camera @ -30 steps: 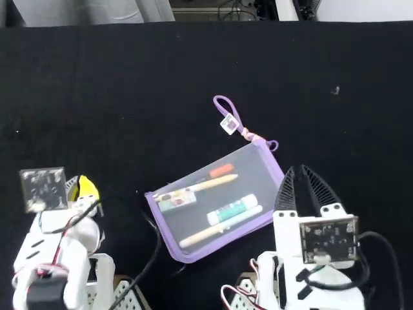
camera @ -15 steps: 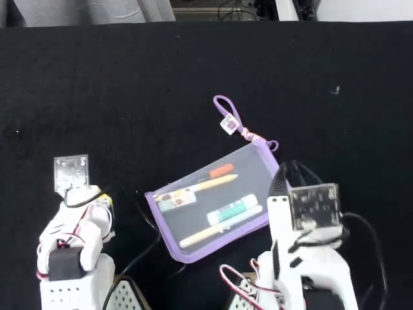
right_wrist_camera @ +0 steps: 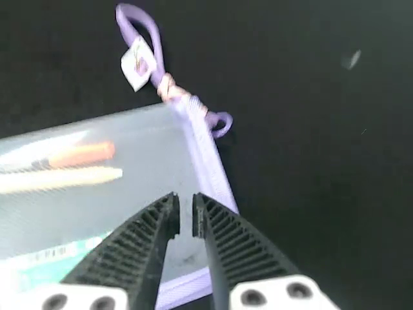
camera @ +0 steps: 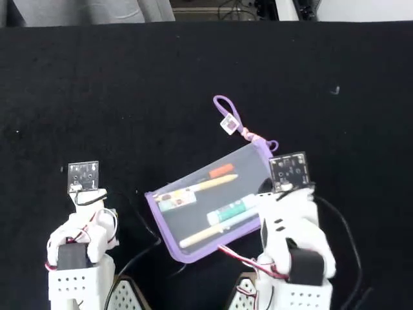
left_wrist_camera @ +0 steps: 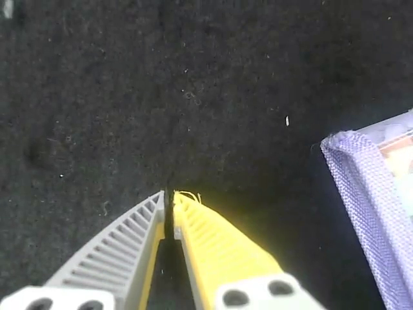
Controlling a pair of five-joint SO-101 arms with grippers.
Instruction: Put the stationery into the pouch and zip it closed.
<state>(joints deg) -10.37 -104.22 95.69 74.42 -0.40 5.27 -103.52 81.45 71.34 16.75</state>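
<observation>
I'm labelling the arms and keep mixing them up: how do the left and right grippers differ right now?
The left gripper has one yellow and one grey finger; the right gripper has two black fingers. The left's tips touch, while the right's stand a narrow gap apart. The left hangs over bare table beside the pouch; the right hangs over the pouch's strap-end edge. Both hold nothing.

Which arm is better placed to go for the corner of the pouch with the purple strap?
Right. The right gripper hangs over the pouch near that corner, with the strap just ahead. The left gripper sits over the black table beside the opposite end.
</observation>
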